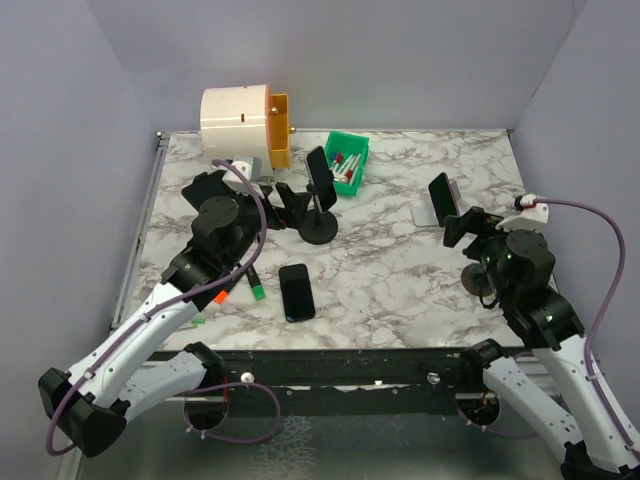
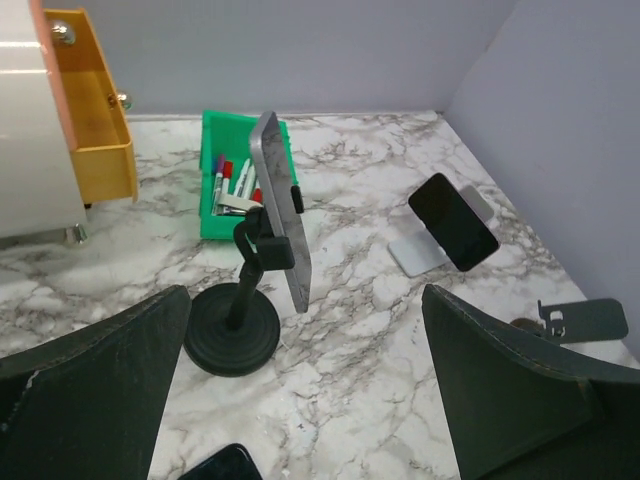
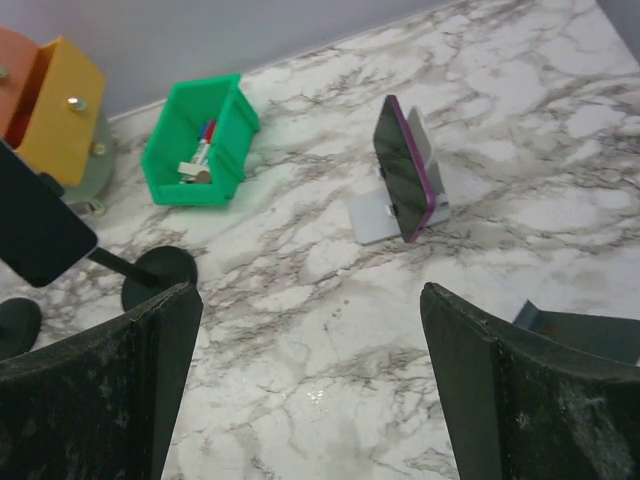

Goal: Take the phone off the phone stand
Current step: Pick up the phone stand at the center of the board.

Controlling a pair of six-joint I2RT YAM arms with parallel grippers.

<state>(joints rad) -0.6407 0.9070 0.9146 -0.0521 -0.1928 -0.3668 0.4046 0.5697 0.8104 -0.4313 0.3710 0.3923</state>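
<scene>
A phone [image 1: 320, 171] is clamped upright in a black round-based stand [image 1: 318, 228] at the table's middle back; it shows edge-on in the left wrist view [image 2: 281, 211]. A second phone [image 1: 442, 197] with a purple rim leans on a white stand [image 1: 428, 212] at the right, also in the right wrist view [image 3: 402, 170]. A third phone [image 1: 296, 291] lies flat near the front. My left gripper [image 1: 287, 200] is open, just left of the black stand. My right gripper [image 1: 462, 226] is open, just in front of the white stand.
A green bin [image 1: 348, 162] of markers sits behind the black stand. A white drawer unit with an open orange drawer [image 1: 248, 123] stands at the back left. Markers [image 1: 255, 288] lie by the left arm. A small black stand [image 2: 583, 318] lies at the right.
</scene>
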